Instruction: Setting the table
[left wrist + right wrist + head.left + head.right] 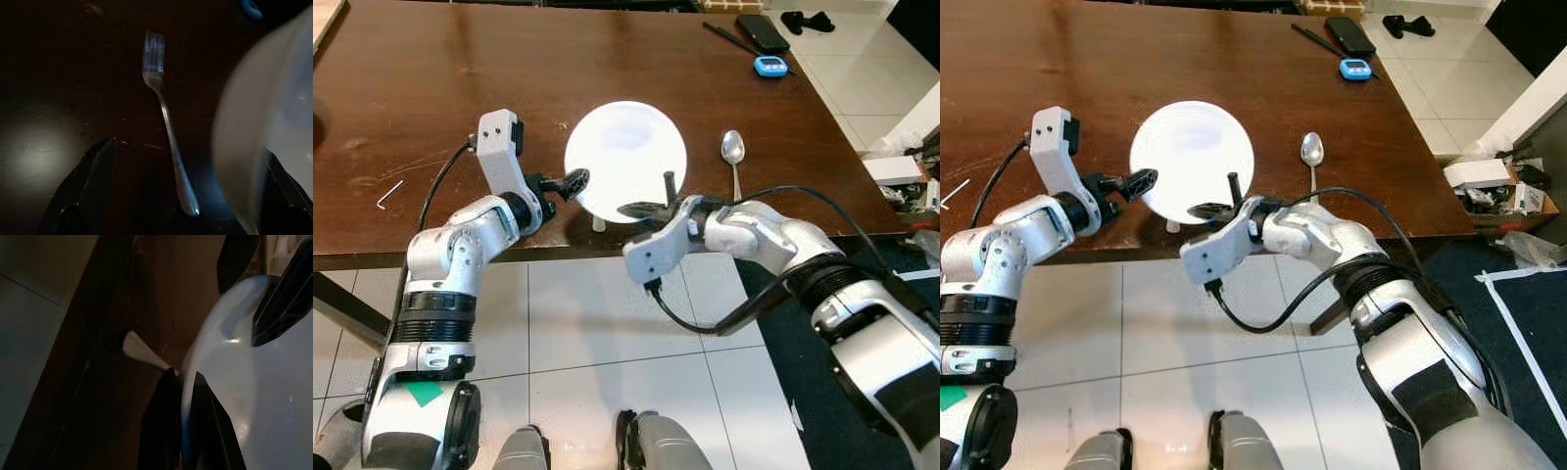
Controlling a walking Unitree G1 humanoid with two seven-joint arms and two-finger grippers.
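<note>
A white plate is held just above the brown table, near its front edge. A metal spoon lies to its right. A fork lies on the wood by the plate's left rim; its handle end pokes out below the plate. My left gripper is at the plate's left rim, open, with the fork ahead between its fingers. At the plate's near rim, my right gripper is open: one finger stands over the plate and the other lies along the rim.
At the table's far right lie a black phone, a dark stick and a blue timer. A small hex key lies at the left. Boxes and black slippers are on the tiled floor to the right.
</note>
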